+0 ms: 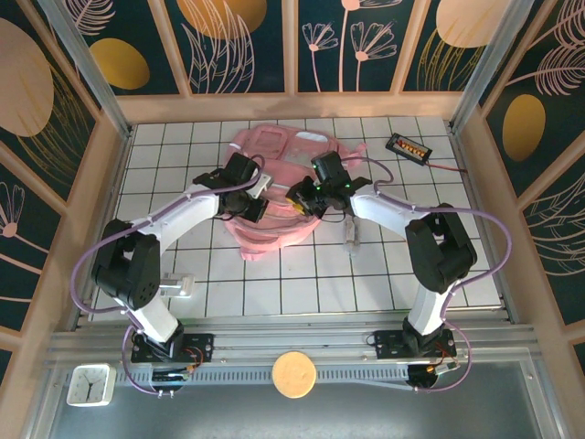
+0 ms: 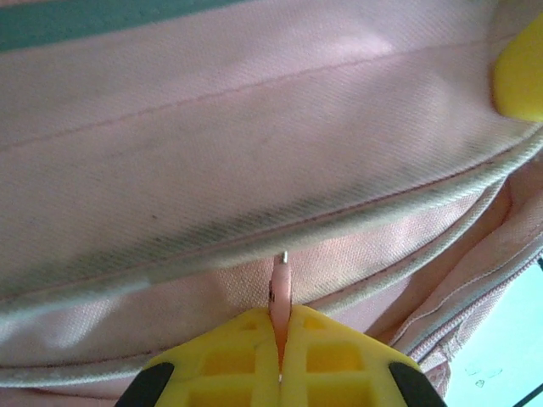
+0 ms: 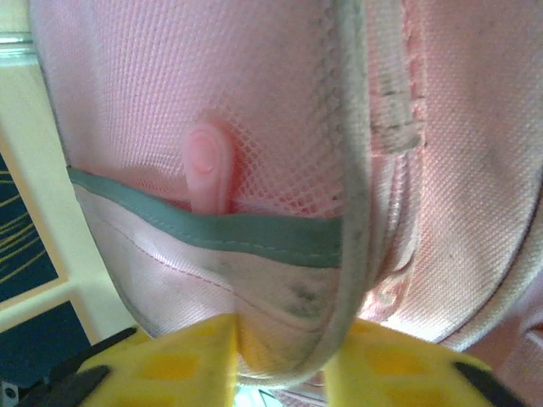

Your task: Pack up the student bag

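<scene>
The student bag (image 1: 274, 146), a soft pink backpack, lies in the middle of the tiled table. My left gripper (image 1: 259, 197) is at its left side, and in the left wrist view its yellow fingers (image 2: 282, 315) are shut on a thin pink zipper pull (image 2: 281, 284) below a grey-piped seam of the bag (image 2: 254, 127). My right gripper (image 1: 297, 197) meets the bag from the right. In the right wrist view its jaws (image 3: 280, 343) pinch a fold of the bag's piped edge (image 3: 288, 297) under a teal-trimmed mesh pocket (image 3: 254, 233). A pink tab (image 3: 208, 165) sits behind the mesh.
A black device with a cable (image 1: 407, 146) lies at the back right. A pale slim object (image 1: 352, 240) rests right of the bag and a small white item (image 1: 178, 285) near the left arm's base. Wooden frame walls enclose the table (image 1: 302, 293).
</scene>
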Controlling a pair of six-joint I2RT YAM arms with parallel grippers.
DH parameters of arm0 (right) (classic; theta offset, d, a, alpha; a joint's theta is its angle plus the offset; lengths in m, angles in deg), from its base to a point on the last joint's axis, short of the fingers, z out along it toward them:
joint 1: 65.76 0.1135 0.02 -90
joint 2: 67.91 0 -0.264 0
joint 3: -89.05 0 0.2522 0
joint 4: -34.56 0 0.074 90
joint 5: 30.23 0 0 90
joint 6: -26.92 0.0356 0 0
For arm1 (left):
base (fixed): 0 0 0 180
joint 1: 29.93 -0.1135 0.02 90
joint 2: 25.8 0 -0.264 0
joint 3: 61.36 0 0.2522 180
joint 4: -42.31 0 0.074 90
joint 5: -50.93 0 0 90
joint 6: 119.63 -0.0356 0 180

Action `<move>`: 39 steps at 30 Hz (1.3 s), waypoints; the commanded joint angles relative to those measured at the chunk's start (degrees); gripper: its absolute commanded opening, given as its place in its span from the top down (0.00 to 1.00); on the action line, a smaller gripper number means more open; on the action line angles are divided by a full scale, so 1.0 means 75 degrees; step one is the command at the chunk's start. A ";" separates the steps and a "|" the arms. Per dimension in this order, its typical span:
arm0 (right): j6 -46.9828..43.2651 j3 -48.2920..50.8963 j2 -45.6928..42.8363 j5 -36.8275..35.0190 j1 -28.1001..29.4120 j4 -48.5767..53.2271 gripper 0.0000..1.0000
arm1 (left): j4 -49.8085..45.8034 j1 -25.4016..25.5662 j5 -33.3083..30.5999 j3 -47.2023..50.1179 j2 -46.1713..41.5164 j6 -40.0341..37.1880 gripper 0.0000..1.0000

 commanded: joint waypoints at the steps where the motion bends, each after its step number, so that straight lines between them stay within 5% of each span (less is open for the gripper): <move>1: 0.0094 -0.0332 0.0177 -0.0185 -0.0047 -0.0413 0.94 | 0.0053 -0.0037 0.0113 0.0215 -0.0252 0.0055 1.00; 7: -0.0306 -0.0242 -0.0058 -0.0357 -0.0160 0.0157 1.00 | -0.0298 -0.0171 -0.1125 0.0026 -0.0241 -0.0052 1.00; 17: -0.1336 0.0327 -0.0965 -0.0616 -0.0871 0.1180 1.00 | -0.0795 -0.1915 -0.3071 -0.1108 0.0417 0.0489 1.00; 28: -0.2600 -0.0310 -0.0573 -0.0102 -0.0981 0.2132 1.00 | -0.0218 -0.2310 -0.3117 -0.3613 0.3017 0.0221 1.00; 33: -0.2363 -0.0415 -0.0569 0.0322 -0.1113 0.1592 1.00 | 0.0451 -0.2418 -0.2472 -0.3649 0.3109 0.0135 1.00; 36: -0.2323 -0.0736 -0.0327 0.0708 -0.1139 0.1371 1.00 | 0.0623 -0.2418 -0.1761 -0.3339 0.2650 0.0236 0.53; 39: -0.2262 -0.0950 -0.0194 0.1037 -0.1171 0.1039 1.00 | 0.1581 -0.2407 -0.1335 -0.2055 0.1284 0.0062 0.25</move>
